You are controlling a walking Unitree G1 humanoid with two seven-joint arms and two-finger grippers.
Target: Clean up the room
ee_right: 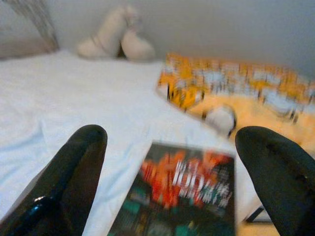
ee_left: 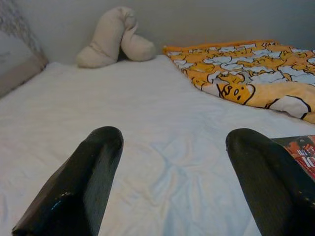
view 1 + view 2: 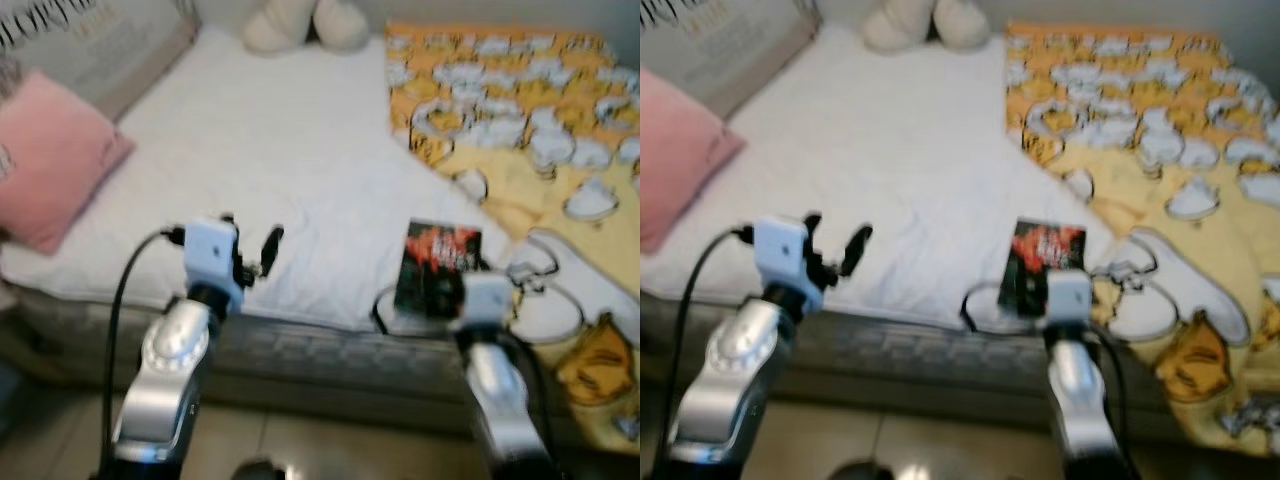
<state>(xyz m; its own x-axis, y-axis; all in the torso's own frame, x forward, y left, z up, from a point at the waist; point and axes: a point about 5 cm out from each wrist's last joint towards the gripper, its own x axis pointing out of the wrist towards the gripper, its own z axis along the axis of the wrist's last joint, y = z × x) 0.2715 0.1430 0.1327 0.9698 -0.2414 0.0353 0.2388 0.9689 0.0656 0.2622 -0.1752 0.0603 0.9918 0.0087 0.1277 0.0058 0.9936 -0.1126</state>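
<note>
Book (image 3: 437,268), dark-covered with red print, was seen lying flat on the white bed (image 3: 270,170) near its front edge, just beside the yellow patterned blanket (image 3: 520,110). The right gripper (image 1: 172,172) was held directly before the book with its fingers spread wide, nothing being grasped. The left gripper (image 2: 172,167) was raised over the bare sheet well to the left of the book, likewise released. A pink pillow (image 3: 50,160) and a cream plush toy (image 3: 300,25) were seen on the bed
</note>
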